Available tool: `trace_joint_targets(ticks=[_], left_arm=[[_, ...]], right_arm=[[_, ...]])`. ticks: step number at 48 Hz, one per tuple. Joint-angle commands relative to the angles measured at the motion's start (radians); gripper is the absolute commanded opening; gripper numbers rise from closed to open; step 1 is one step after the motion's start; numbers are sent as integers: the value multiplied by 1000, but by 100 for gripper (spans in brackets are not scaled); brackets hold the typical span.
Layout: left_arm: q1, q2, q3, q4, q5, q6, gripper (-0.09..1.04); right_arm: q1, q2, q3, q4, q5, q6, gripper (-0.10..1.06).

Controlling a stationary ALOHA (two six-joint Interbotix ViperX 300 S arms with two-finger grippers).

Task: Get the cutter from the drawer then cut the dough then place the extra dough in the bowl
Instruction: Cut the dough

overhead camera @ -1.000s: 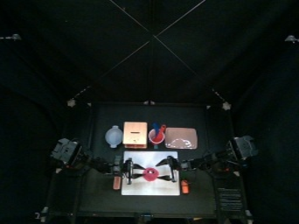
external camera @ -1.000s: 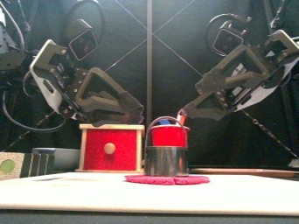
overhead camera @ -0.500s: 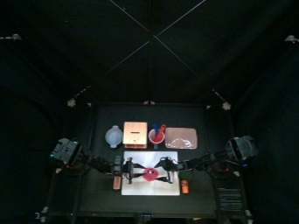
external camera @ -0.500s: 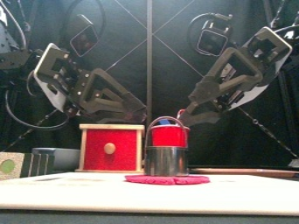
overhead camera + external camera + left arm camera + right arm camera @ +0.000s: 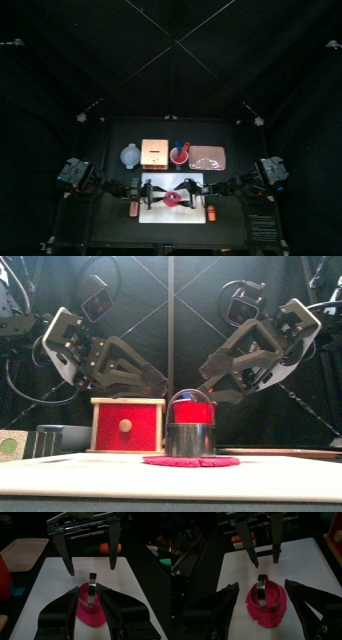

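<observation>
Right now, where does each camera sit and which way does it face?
Top: high overhead, looking down on the board; arms enter from both sides.
Front: table height, front edge, looking level at the cutter; arms slope down above.
Left wrist: on left arm, facing the dough; own open jaws, right gripper opposite.
Right wrist: mirrored; own open jaws, left gripper opposite.
Shared: both wrist views show the cutter on the dough.

The metal cutter (image 5: 191,441) stands on the flat pink dough (image 5: 191,462), the red-fronted box (image 5: 127,426) behind it.
</observation>
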Motion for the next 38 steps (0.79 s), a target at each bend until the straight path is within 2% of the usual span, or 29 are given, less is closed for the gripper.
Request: trace_joint_targets(ticks=[1, 8, 31, 38], left_arm=[[6, -25, -11, -2, -5, 2, 74], [6, -25, -11, -3, -5, 3, 74], [6, -20, -14, 0, -5, 2, 74], [6, -6, -25, 2, -3, 2, 74]], right_arm=[[-8, -2, -2, 17, -57, 0, 101], [-3, 31, 0, 58, -98, 0, 101], [5, 84, -11, 71, -104, -2, 101], [20, 91, -8, 78, -103, -2, 101]])
